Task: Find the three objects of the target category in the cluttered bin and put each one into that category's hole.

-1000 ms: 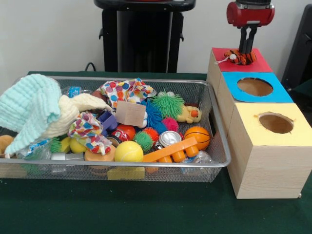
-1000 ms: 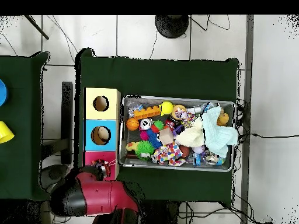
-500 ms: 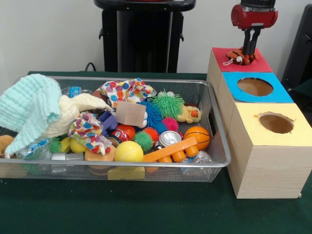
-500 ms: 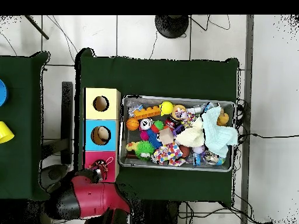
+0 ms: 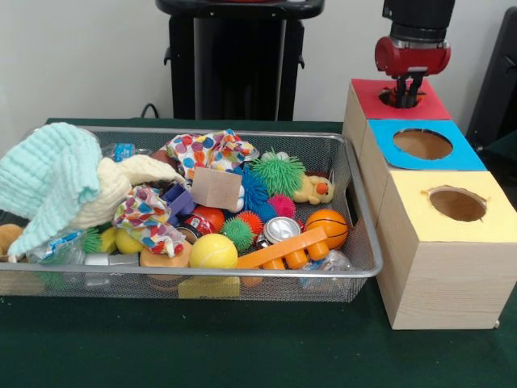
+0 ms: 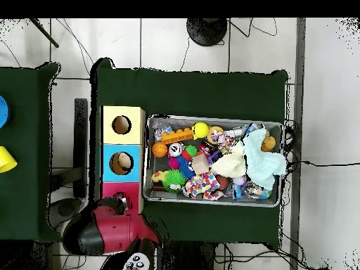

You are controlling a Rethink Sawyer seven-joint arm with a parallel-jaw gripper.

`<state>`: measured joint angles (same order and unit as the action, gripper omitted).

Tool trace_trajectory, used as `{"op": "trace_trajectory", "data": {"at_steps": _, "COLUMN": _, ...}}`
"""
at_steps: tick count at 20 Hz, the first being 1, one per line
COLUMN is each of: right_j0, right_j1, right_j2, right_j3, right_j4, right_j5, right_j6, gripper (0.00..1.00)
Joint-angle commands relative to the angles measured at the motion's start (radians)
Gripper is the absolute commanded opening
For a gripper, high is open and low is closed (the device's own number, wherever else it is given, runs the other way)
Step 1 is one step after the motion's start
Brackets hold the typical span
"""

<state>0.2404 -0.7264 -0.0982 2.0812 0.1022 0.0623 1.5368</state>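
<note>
My gripper (image 5: 404, 95) reaches down onto the red-topped box (image 5: 432, 107), its tip at that box's hole, which it mostly hides. The small orange striped plush that lay on the red top is partly visible in the hole. In the overhead view the red arm head (image 6: 105, 232) covers the near end of the red box (image 6: 112, 191). The wire bin (image 5: 242, 275) holds a yellow duck plush (image 5: 313, 190), a green spiky ball (image 5: 279, 172), a small basketball (image 5: 326, 226), a yellow ball (image 5: 212, 252) and several other toys.
A blue-topped box (image 5: 464, 153) and a yellow-topped box (image 5: 444, 242), each with a round hole, stand in a row beside the bin. A mint towel (image 5: 48, 182) and patterned cloths (image 5: 212, 151) pile up on the bin's left side. A black stand (image 5: 238, 56) rises behind.
The gripper stayed shut and moved down to the hole. The plush is now only partly visible.
</note>
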Motion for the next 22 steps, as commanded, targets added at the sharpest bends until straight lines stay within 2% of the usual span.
{"op": "trace_trajectory", "data": {"at_steps": 1, "right_j0": -0.025, "right_j1": 0.086, "right_j2": 0.040, "right_j3": -0.047, "right_j4": -0.039, "right_j5": -0.021, "right_j6": 0.140, "gripper": 0.00}}
{"op": "trace_trajectory", "data": {"at_steps": 12, "right_j0": -0.027, "right_j1": 0.050, "right_j2": 0.037, "right_j3": -0.045, "right_j4": -0.033, "right_j5": 0.031, "right_j6": 0.128, "gripper": 0.00}}
{"op": "trace_trajectory", "data": {"at_steps": 22, "right_j0": -0.016, "right_j1": -0.131, "right_j2": 0.009, "right_j3": -0.027, "right_j4": -0.024, "right_j5": 0.260, "right_j6": 0.103, "gripper": 0.00}}
